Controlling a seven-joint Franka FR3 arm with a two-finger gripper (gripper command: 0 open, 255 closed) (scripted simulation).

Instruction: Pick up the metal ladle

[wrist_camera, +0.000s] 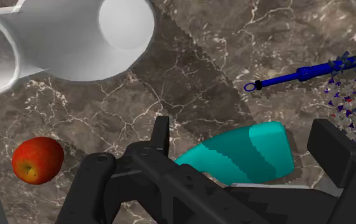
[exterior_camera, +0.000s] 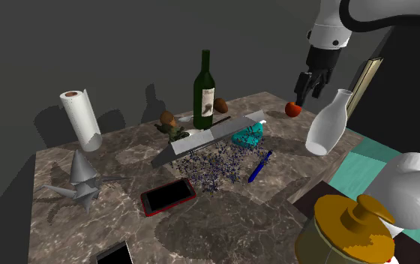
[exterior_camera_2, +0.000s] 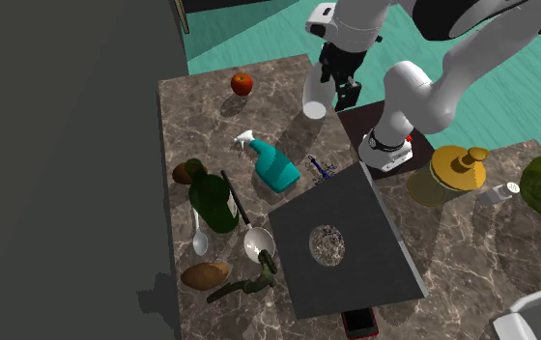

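Table (exterior_camera_2: 193,108): marble, crowded. Arm (exterior_camera_2: 452,68): raised, with the hand high over the end of the table where the vase (exterior_camera_2: 315,101) and the apple (exterior_camera_2: 242,84) are. Slab (exterior_camera_2: 346,241): grey, with a round hole. The ladle lies along its edge, on the wine bottle (exterior_camera_2: 211,198) side. Teal bottle (wrist_camera: 246,156): on the marble below the hand, not held. Ladle (exterior_camera_2: 256,242): flat on the table, dark handle, shiny bowl just beside the slab's corner, well apart from the hand. Gripper (wrist_camera: 245,130): fingers spread, nothing between them in contact. Finding: no part of the pick is done. Approach, descent, closing on the handle and lift all remain.
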